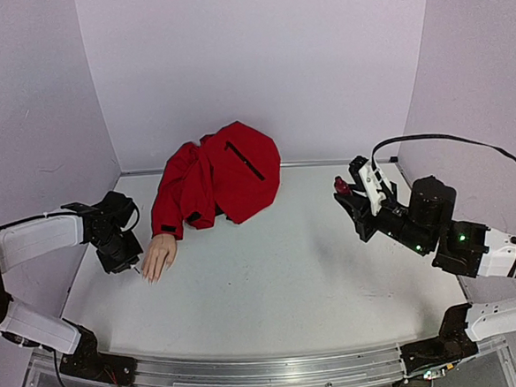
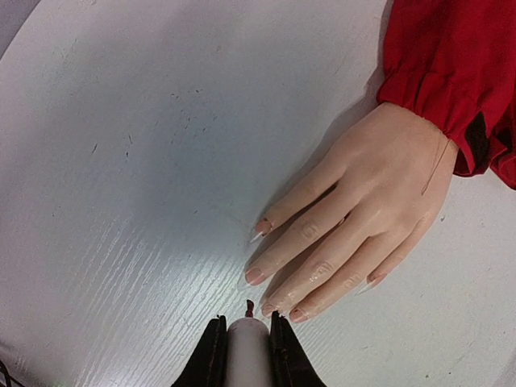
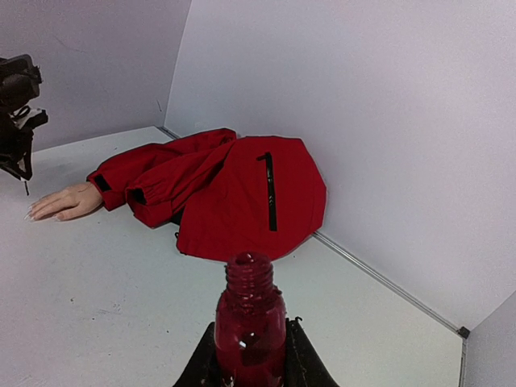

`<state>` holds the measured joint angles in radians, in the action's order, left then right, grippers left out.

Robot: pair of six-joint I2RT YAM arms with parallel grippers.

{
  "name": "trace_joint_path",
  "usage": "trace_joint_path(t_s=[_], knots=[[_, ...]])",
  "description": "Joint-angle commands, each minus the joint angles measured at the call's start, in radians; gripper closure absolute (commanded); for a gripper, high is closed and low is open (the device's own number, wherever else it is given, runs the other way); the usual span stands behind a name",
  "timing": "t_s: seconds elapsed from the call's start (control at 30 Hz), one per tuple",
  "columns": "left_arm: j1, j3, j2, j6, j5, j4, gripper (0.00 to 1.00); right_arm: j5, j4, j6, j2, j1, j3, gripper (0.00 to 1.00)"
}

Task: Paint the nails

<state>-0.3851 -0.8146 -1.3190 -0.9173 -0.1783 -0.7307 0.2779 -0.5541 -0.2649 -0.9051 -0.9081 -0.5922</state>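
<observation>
A beige mannequin hand (image 2: 367,205) lies palm down on the white table, its wrist in a red jacket sleeve (image 2: 451,72). Its nails (image 2: 255,276) look pale pink. My left gripper (image 2: 244,326) is shut on the white cap with its brush (image 2: 249,308); the red brush tip sits just short of the fingertips. In the top view the left gripper (image 1: 125,256) is right beside the hand (image 1: 159,254). My right gripper (image 3: 250,355) is shut on the open red polish bottle (image 3: 250,322) and holds it upright above the table at the right (image 1: 339,186).
The red jacket (image 1: 220,177) lies bunched at the back centre of the table. Lilac walls close in the back and both sides. The table's front edge has a metal rail (image 1: 253,371).
</observation>
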Motion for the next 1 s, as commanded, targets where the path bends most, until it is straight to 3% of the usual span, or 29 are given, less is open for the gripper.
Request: trace_joint_path(t_s=[0.0,0.97], knots=[[0.005,-0.023,-0.014,-0.006,-0.018,0.039,1.0,0.021,-0.072,-0.004,0.022,0.005,0.003,1.0],[0.012,-0.013,-0.092,0.014,-0.003,0.099,1.0,0.018,-0.078,-0.007,0.031,0.006,0.012,1.0]])
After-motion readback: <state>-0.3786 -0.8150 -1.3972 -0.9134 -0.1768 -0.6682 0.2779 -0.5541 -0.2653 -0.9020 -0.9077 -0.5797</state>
